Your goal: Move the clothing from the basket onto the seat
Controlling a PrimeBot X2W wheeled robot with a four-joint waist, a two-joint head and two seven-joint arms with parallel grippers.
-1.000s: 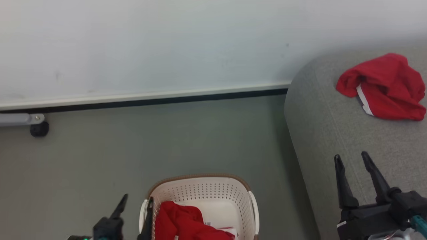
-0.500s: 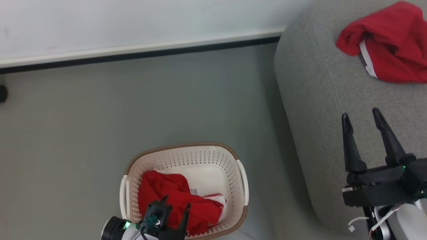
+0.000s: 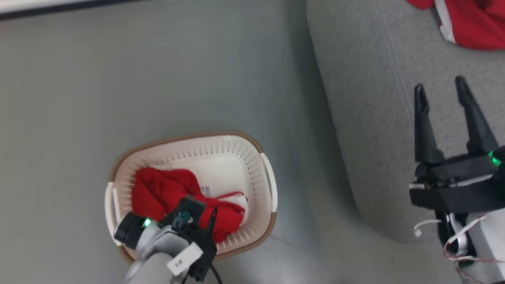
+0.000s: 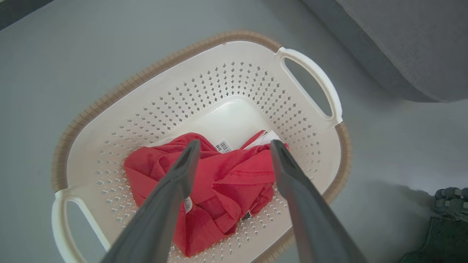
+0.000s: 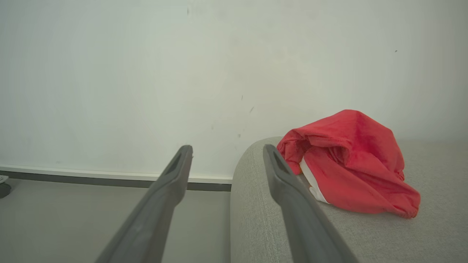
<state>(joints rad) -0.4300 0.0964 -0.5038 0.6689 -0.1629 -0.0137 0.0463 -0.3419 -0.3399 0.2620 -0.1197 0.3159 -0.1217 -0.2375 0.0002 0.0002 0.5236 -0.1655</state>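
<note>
Head camera: the left gripper hangs over the basket on the floor, where a red garment lies crumpled. The right gripper is above the sofa, which bears a second red garment with white trim.

Left wrist camera: jaws spread wide and empty above the cloth in the basket.

Right wrist camera: jaws likewise wide and empty, the trimmed garment resting on the sofa before the wall.
</note>
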